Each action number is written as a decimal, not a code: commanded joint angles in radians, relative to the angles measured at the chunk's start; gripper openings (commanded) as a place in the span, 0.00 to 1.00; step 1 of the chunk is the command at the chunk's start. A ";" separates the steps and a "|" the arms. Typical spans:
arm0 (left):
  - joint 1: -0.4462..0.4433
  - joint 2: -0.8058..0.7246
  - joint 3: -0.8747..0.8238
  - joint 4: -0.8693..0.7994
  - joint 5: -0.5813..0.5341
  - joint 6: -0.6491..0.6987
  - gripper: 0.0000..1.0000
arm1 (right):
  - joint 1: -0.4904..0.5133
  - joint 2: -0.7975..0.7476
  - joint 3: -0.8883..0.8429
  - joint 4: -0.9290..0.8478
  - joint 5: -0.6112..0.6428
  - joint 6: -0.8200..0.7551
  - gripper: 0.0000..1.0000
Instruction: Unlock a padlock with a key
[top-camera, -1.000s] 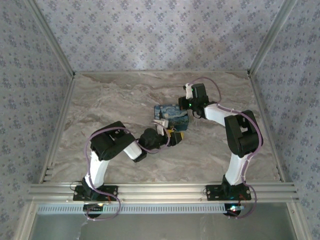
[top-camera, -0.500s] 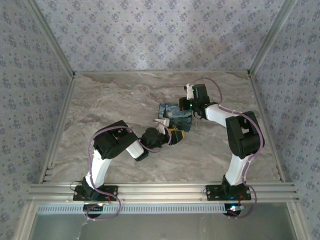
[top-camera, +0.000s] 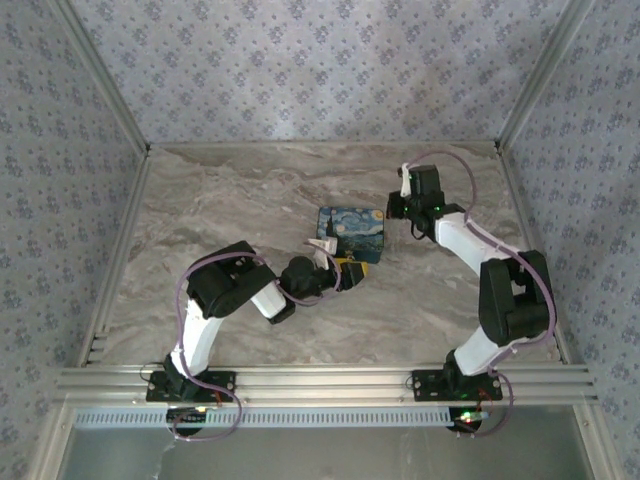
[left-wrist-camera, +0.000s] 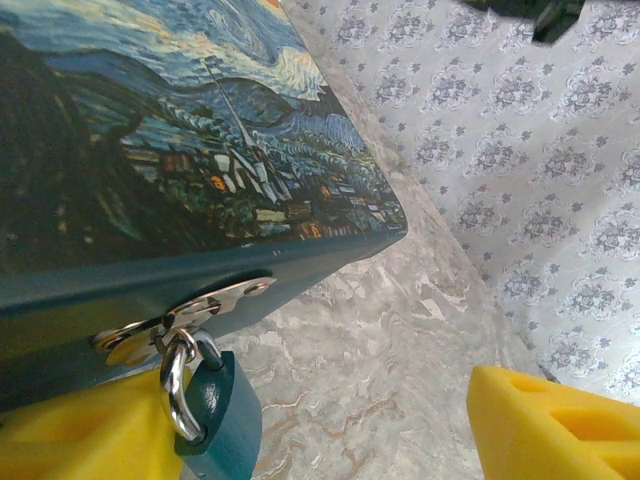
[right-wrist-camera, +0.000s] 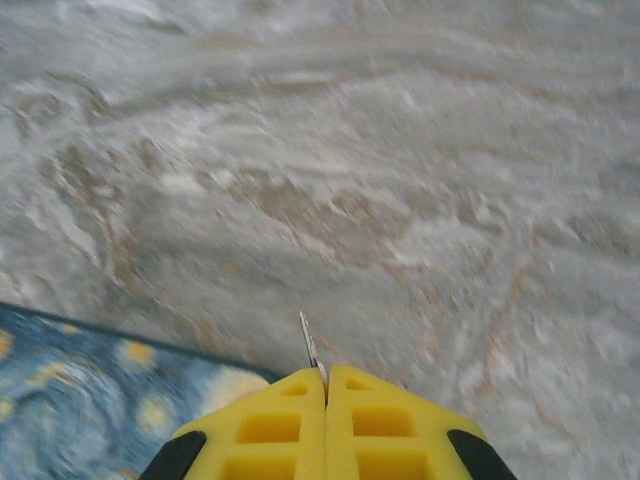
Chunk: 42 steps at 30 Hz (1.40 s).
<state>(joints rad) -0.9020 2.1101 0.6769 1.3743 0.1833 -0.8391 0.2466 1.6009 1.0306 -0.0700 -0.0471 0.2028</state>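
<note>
Straddling padlock (left-wrist-camera: 215, 415) with parted left end effector (left-wrist-camera: 330, 430), touching it with one finger (left-wrist-camera: 70, 435); clamping key (right-wrist-camera: 308, 346) in right end effector (right-wrist-camera: 325, 382), beside the box (right-wrist-camera: 60, 410).

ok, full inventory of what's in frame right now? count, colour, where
table: one, grey-beige marble pattern, fills the floor of the cell
walls: three, pale patterned fabric, around the table
box: one, blue with a starry-night print, middle of the table
hasp: one, silver, on the box's front wall
padlock: one, teal body with a silver shackle, hanging from the hasp
key: one, thin metal tip, sticking out of the right gripper
left gripper: one, yellow fingers, open, at the box's front with the padlock by one finger
right gripper: one, yellow fingers, shut on the key, above the table beside the box's right edge
</note>
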 joint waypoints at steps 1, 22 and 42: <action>0.007 0.027 -0.031 -0.112 0.032 -0.017 0.72 | 0.010 -0.016 -0.072 -0.063 0.039 0.047 0.00; 0.033 0.037 -0.051 -0.103 0.058 -0.061 0.72 | 0.132 0.013 -0.121 -0.009 0.028 0.056 0.00; 0.122 -0.064 -0.121 -0.251 0.185 -0.037 0.71 | 0.137 0.030 -0.116 0.006 0.016 0.061 0.00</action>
<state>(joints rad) -0.7925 2.0373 0.5907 1.3350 0.3328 -0.8810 0.3759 1.6169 0.9104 -0.0715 -0.0223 0.2543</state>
